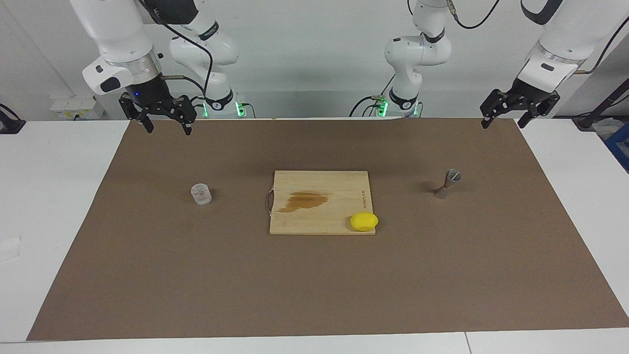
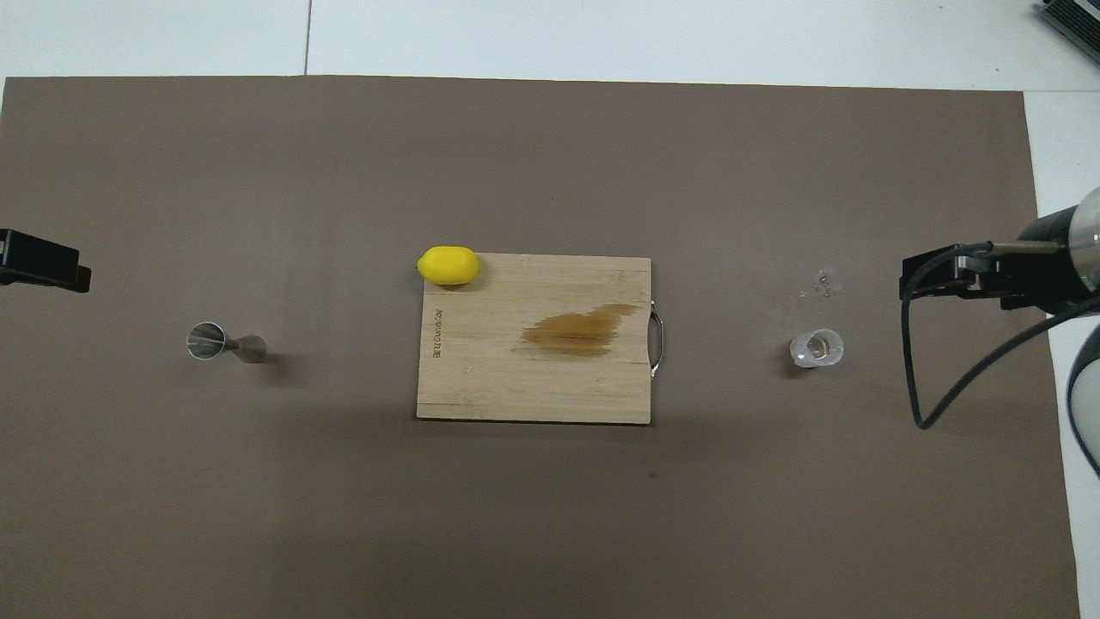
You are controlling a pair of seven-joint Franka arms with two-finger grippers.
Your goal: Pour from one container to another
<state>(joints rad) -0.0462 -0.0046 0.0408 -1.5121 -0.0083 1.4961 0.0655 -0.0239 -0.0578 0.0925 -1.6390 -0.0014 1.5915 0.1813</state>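
While both arms wait raised, the right claw (image 1: 166, 118) and left claw (image 1: 520, 109) spread empty, the tumbler (image 1: 201, 193) and jigger (image 1: 447, 183) stand well apart on the desk (image 1: 147, 275). The narrow-waisted jigger could tip if nudged.

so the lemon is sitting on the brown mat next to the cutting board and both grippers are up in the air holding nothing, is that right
Not quite. The facing view shows the lemon resting on a corner of the cutting board, not on the mat. The rest holds: the left gripper and right gripper are both raised and hold nothing.
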